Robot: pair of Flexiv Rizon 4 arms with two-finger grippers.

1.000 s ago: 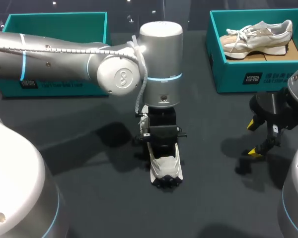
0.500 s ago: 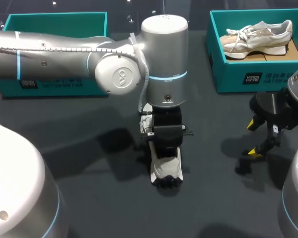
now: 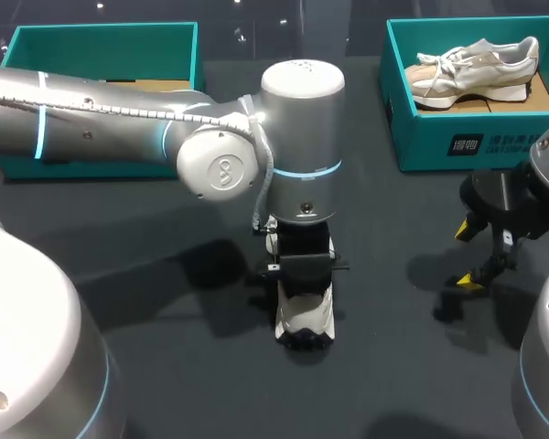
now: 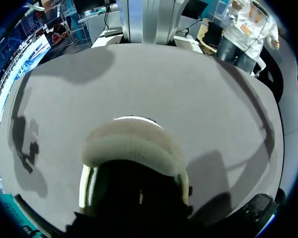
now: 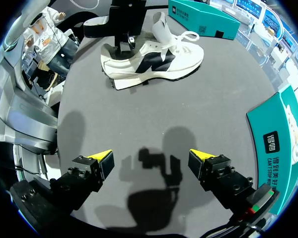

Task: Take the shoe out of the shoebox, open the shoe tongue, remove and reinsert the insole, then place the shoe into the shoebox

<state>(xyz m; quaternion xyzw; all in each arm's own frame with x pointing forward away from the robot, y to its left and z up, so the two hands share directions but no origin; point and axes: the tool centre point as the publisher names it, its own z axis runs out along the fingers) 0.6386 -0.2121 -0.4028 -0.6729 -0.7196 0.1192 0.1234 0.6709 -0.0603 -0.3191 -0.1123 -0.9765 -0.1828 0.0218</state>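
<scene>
Left box: an open teal cardboard shoebox point(image 3: 101, 50) sits at 10 o'clock on the dark grey table point(image 3: 192, 366), partly behind my silver left arm point(image 3: 101, 119). The part of its inside that I can see holds no shoe.

Left arm: it comes in from 9 o'clock and ends over the table's middle, wrist pointing down at a tilt.

Left gripper: my left gripper point(image 3: 304, 274) is down at the collar of the white sneaker with dark side panels point(image 3: 305, 318). My own wrist view shows only the padded heel collar point(image 4: 131, 144) beneath me, so I cannot tell whether the shut gripper is pinching anything.

White sneaker: it stands on its sole near the table's middle, out of both boxes. Its heel seems to point to 6 o'clock and its toe to 12. Seen from the right wrist, its tongue point(image 5: 161, 27) stands raised and a white lace point(image 5: 188, 37) lies loose.

Change: in the last half second my left wrist has moved slightly over the sneaker without sinking. The sneaker has barely shifted, and my right arm has not moved.

Meaning: I judge the take-out done and the tongue opened. Working at the opening suits the insole step, though the insole itself is hidden.

Right gripper: my right gripper point(image 3: 467, 256) hangs above the table at 3 o'clock from the white sneaker, well apart from it. Its yellow-tipped fingers point(image 5: 102, 156) are spread wide with nothing between them.

Right box: a second teal cardboard shoebox point(image 3: 457, 137) sits at 2 o'clock, with a beige sneaker point(image 3: 476, 69) lying inside.
</scene>
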